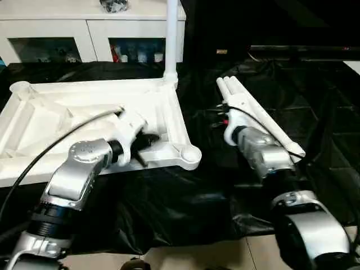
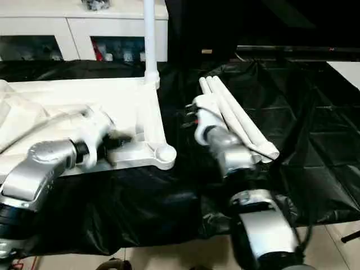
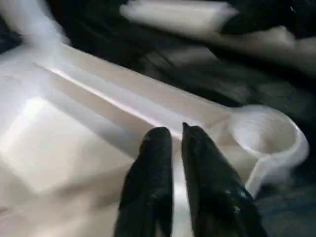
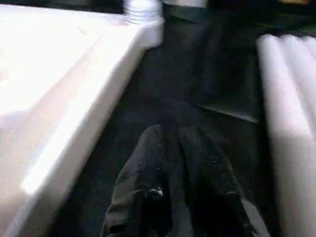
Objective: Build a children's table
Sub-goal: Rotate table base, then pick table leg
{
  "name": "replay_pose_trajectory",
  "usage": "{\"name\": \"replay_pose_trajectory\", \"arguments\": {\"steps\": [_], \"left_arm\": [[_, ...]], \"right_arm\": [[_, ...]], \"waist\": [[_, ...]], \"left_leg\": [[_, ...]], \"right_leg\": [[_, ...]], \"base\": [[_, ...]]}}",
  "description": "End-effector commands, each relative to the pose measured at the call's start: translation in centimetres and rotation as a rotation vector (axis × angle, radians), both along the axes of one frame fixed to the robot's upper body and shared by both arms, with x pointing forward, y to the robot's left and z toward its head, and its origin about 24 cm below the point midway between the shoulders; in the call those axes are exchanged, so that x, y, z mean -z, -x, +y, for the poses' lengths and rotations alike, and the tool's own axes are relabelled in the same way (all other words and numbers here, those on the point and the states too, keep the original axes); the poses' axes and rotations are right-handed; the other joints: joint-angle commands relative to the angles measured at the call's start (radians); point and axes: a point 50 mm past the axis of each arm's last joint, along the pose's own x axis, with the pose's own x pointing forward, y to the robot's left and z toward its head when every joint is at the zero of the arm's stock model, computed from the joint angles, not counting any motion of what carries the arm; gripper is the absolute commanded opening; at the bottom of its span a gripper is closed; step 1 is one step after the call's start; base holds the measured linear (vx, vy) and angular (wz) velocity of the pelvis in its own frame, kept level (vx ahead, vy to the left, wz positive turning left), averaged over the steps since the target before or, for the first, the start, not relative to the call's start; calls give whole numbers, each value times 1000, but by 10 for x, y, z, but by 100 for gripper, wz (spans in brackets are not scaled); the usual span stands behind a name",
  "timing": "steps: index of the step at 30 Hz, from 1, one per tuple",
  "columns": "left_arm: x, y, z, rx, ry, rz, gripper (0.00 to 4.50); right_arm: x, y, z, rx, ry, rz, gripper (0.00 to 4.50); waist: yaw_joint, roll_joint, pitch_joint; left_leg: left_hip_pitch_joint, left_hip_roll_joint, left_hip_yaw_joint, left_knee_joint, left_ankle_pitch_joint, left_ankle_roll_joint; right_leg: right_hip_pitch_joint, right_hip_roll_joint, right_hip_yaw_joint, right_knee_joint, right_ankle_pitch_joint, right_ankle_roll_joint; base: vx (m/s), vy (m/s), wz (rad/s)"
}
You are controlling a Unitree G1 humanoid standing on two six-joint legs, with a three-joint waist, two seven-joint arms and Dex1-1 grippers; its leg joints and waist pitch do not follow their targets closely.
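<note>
Black sheet [image 1: 185,202] spread as work surface. Upturned table top [image 1: 67,112] at left, one leg [image 1: 171,39] socketed upright. Loose legs [image 2: 239,121] bundled just right of right gripper [image 4: 173,143], long axes running away; fingers near-closed, empty. Left gripper [image 3: 177,143] over top beside empty socket [image 3: 264,136], fingers slit-open, empty.

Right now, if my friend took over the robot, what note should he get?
Left gripper: fingers nearly together, holding nothing, over the upside-down table top near its front corner socket.
Right gripper: fingers close together, empty, above the black sheet between the top and the loose legs.
Done: one leg stands in the far corner socket.
Left: fit the loose legs beside the top.
</note>
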Motion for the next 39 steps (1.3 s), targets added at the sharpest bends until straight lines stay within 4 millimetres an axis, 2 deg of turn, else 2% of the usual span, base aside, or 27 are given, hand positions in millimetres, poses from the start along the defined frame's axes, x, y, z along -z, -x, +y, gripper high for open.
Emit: {"name": "replay_pose_trajectory", "arguments": {"steps": [1,2,3,5,6,9,10,13,16,17,18,20,23,24,26,38,39], "left_arm": [[-9,-4,1,-66,74,-49,87],[-10,-4,0,-88,106,-53,105],[-10,-4,-4,-97,129,-52,118],[-10,-4,-5,-91,128,-49,127],[-7,-3,-11,-83,123,-40,136],[-6,-2,-13,-76,120,-32,168],[-5,-1,-17,-48,98,-21,173],[-5,3,-22,19,95,18,213],[-6,7,-27,71,74,18,234],[-6,9,-28,83,68,19,234],[-6,10,-29,91,71,26,249],[-5,13,-30,100,76,36,265],[-4,17,-31,111,67,48,282],[-4,17,-31,112,62,48,295],[-1,19,-29,101,31,46,313],[4,28,-34,166,-5,94,321],[5,29,-34,177,-10,103,321]], "right_arm": [[-13,-5,-10,60,13,-18,108],[-15,-6,-14,75,13,-16,119],[-16,-7,-19,92,17,-11,127],[-16,-7,-21,98,23,-7,140],[-17,-7,-25,112,25,-2,151],[-18,-8,-26,117,22,0,174],[-19,-9,-28,130,23,1,182],[-18,-10,-32,151,24,21,218],[-14,-10,-36,170,33,56,233],[-13,-10,-37,175,33,63,245],[-13,-11,-38,177,34,71,255],[-12,-11,-38,175,28,87,275],[-11,-12,-38,182,37,108,290],[-11,-12,-38,185,44,109,300],[-8,-13,-41,212,66,134,329],[-1,-11,-47,228,80,282,332],[0,-10,-48,224,86,301,332]], "waist": [[-4,21,-78],[-4,18,-79],[-4,20,-80],[-4,18,-81],[-6,22,-81],[-6,19,-83],[-5,27,-83],[-6,22,-84],[-3,18,-83],[-3,19,-83],[-3,20,-82],[-3,12,-82],[-2,12,-80],[-1,8,-80],[-1,6,-80],[-1,10,-81],[-2,7,-80]], "left_leg": [[33,26,-20,-64,-358,-65],[31,25,-20,-63,-348,-64],[32,25,-19,-61,-346,-61],[31,25,-19,-61,-341,-53],[27,24,-20,-61,-335,-52],[27,25,-19,-59,-316,-46],[27,24,-20,-58,-306,-45],[27,24,-18,-56,-297,-41],[26,24,-16,-56,-295,-40],[27,25,-16,-56,-294,-40],[27,25,-16,-56,-294,-40],[26,25,-16,-56,-295,-39],[25,25,-15,-56,-293,-38],[25,25,-15,-56,-295,-35],[27,26,-16,-56,-292,-38],[25,25,-15,-54,-283,-40],[24,24,-14,-54,-286,-40]], "right_leg": [[38,-47,32,-75,-256,-166],[39,-48,32,-74,-255,-162],[36,-46,32,-74,-250,-157],[35,-46,31,-75,-248,-152],[37,-46,31,-74,-239,-152],[39,-46,30,-72,-207,-161],[38,-45,30,-69,-190,-166],[39,-45,30,-67,-175,-177],[41,-45,30,-68,-177,-181],[39,-46,29,-67,-178,-184],[40,-46,30,-67,-178,-183],[41,-47,30,-68,-189,-181],[40,-48,30,-68,-207,-178],[39,-50,30,-69,-229,-171],[37,-50,30,-70,-239,-164],[38,-48,29,-64,-209,-171],[38,-47,29,-65,-213,-170]], "base": [[0,0,0],[0,0,0],[0,0,0],[0,0,0],[0,0,0],[0,0,0],[0,0,0],[0,0,0],[0,0,0],[0,0,0],[0,0,0],[0,0,0],[0,0,0],[0,0,0],[0,0,0],[0,0,0],[0,0,0]]}}
